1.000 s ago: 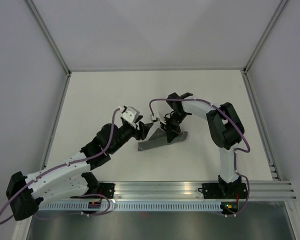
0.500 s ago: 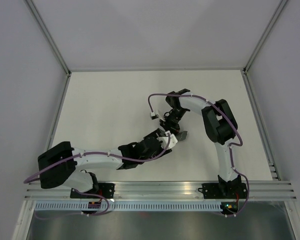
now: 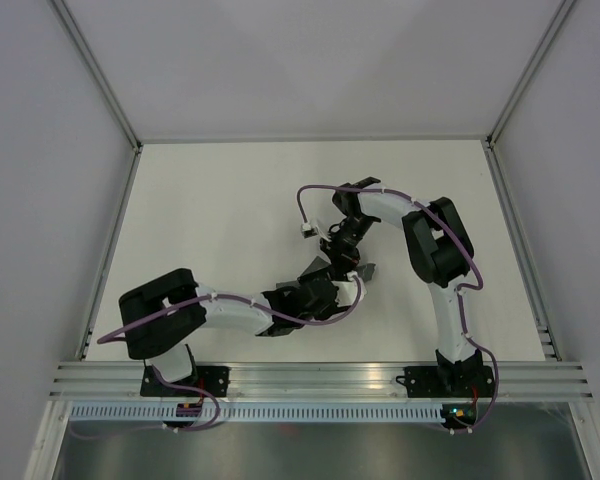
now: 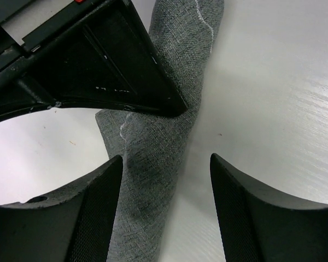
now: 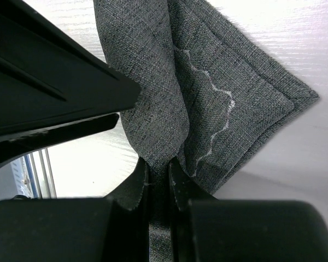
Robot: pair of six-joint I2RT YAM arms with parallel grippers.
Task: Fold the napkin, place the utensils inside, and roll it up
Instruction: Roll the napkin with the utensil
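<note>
The dark grey napkin (image 4: 153, 164) lies as a narrow roll on the white table; one stitched corner (image 5: 235, 98) sticks out flat. No utensils show. My right gripper (image 5: 158, 177) is shut on a pinched fold partway along the roll, and it shows in the top view (image 3: 347, 260) above the napkin (image 3: 368, 271). My left gripper (image 4: 165, 185) is open, its fingers (image 4: 93, 218) astride the roll without touching it. In the top view, the left gripper (image 3: 330, 288) sits just on the near side of the right one.
The left arm (image 3: 220, 312) stretches low across the near part of the table (image 3: 210, 200). The right arm's black gripper body (image 4: 98, 65) hangs close over the roll. An aluminium rail (image 3: 320, 375) runs along the near edge.
The left arm has swung from the napkin's left to its near side, bringing its open gripper over the roll. The right gripper has stayed pinched on the napkin, shifting slightly.
</note>
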